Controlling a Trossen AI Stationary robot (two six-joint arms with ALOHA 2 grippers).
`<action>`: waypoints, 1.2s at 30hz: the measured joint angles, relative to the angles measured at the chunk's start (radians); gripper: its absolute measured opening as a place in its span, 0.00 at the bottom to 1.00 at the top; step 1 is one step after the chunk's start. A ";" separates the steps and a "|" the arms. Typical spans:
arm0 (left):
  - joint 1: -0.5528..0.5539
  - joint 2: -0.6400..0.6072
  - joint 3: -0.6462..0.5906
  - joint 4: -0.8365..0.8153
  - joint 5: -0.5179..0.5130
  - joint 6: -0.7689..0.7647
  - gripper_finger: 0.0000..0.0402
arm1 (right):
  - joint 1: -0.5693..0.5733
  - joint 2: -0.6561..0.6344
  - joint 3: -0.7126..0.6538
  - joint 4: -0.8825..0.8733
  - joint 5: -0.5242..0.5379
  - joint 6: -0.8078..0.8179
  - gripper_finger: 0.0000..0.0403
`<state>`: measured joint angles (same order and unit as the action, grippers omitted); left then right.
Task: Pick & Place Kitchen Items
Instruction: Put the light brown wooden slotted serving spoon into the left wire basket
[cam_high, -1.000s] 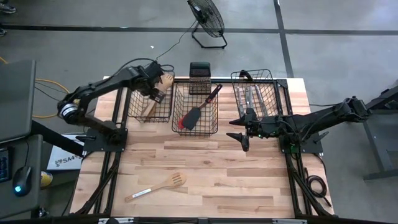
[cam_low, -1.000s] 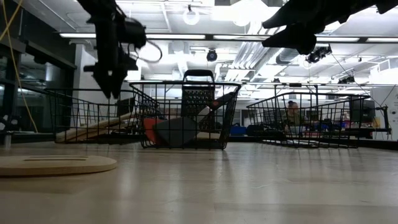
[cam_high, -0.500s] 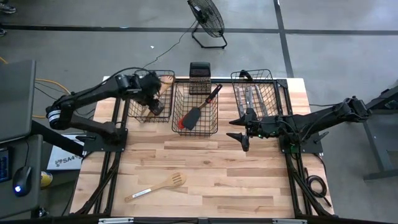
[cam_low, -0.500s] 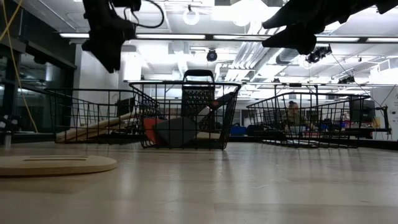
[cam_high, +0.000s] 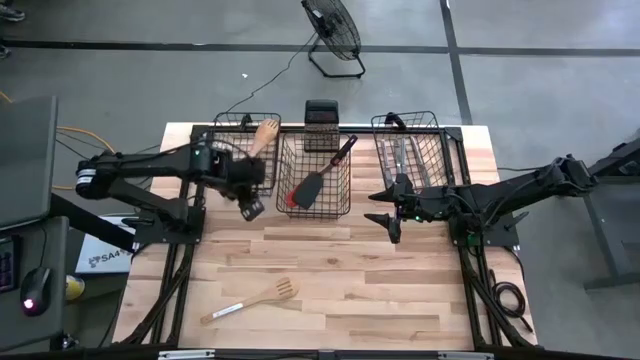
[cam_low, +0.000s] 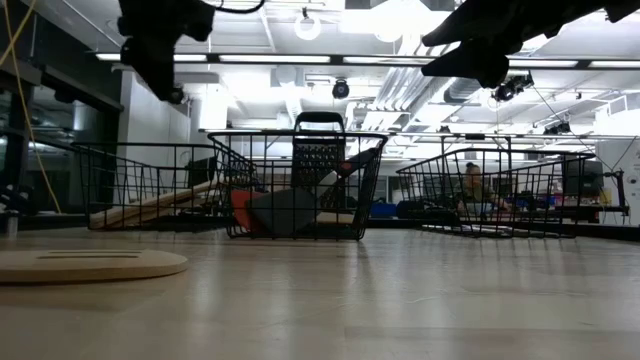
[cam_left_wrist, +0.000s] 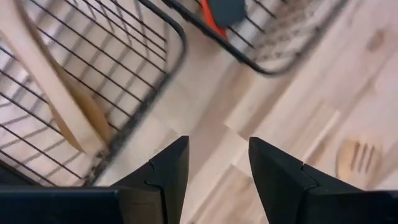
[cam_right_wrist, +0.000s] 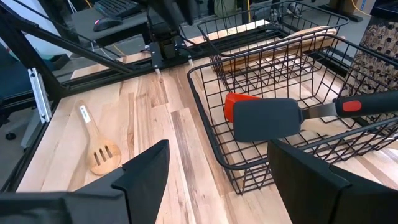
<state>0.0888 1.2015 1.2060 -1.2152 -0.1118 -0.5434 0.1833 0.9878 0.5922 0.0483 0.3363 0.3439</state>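
Left gripper (cam_high: 251, 208): hung above the table (cam_high: 400, 290) just past the front corner of the left basket (cam_high: 225, 185), between it and the middle basket (cam_high: 315, 205); fingers (cam_left_wrist: 168, 168) spread, nothing between them, only bare wood seen through the gap.
Right gripper (cam_high: 388, 222): hovered over the table in front of the right basket (cam_high: 440, 140); fingers (cam_right_wrist: 146, 165) spread wide, nothing held.
Slotted spoon (cam_high: 262, 297): lay flat on the table near its front, well apart from both grippers; slotted head seen ahead of the left fingers and off to one side, handle pointing to the front left corner.
Wooden utensils (cam_high: 262, 133): lay in the left basket, one head resting on its rear rim; clear of the left fingers.
Spatula (cam_high: 310, 188): black blade with red beneath it, leaned in the middle basket, handle up toward its rear right corner; ahead of the right fingers, inside the wire wall, not touched.
Cutlery (cam_high: 400, 155): silver pieces lay lengthwise in the right basket, behind the right gripper.
Grater (cam_high: 320, 125): stood behind the middle basket.
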 joint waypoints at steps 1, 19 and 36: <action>-0.021 0.000 0.000 -0.007 0.004 -0.010 0.41 | 0.000 0.000 0.000 0.000 0.000 0.000 0.65; -0.376 0.062 -0.001 -0.010 0.003 -0.198 0.41 | 0.000 -0.068 -0.003 -0.142 0.013 -0.046 0.65; -0.475 0.093 -0.001 -0.005 -0.119 -0.300 0.41 | 0.085 -0.402 -0.429 0.332 -0.053 -0.030 0.65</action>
<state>-0.3866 1.2949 1.2049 -1.2201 -0.2313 -0.8437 0.2687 0.5861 0.1630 0.3805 0.2828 0.3138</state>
